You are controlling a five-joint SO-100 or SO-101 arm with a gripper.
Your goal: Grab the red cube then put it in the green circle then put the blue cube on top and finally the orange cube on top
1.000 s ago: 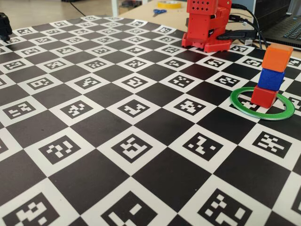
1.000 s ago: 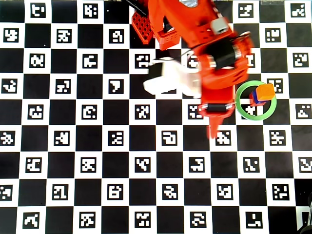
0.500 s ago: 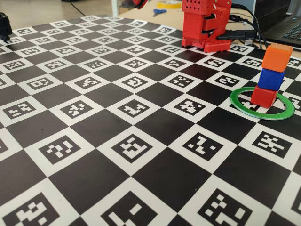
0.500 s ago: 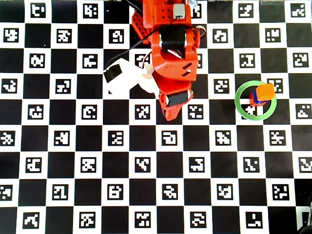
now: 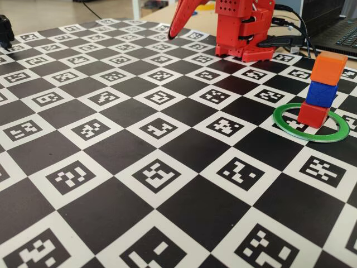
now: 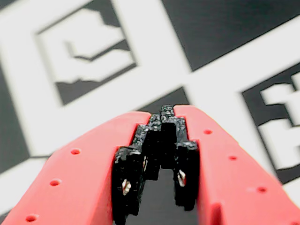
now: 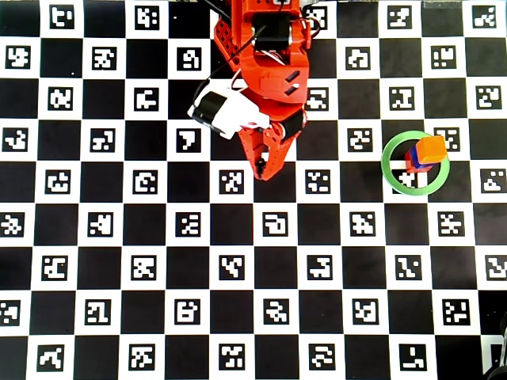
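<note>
The red cube (image 5: pixel 313 114) stands inside the green circle (image 5: pixel 284 124) at the right of the fixed view. On it sits the blue cube (image 5: pixel 321 93), and the orange cube (image 5: pixel 328 67) tops the stack. From overhead the green circle (image 7: pixel 390 176) shows with the orange cube (image 7: pixel 432 149) over slivers of blue (image 7: pixel 415 150) and red (image 7: pixel 411 165). My gripper (image 7: pixel 261 170) is far left of the stack, near the arm base, shut and empty. In the wrist view my gripper (image 6: pixel 167 109) has its red jaws closed over the checkerboard.
The red arm base (image 5: pixel 244 28) stands at the board's far edge, with cables and a laptop (image 5: pixel 340 34) behind it. Scissors (image 5: pixel 188 14) and a tape roll (image 5: pixel 201 5) lie on the far table. The marker checkerboard (image 5: pixel 167 167) covers the table.
The arm has swung left away from the stack and folded back toward its base; the gripper tip has come down into the fixed view. The cube stack has not moved.
</note>
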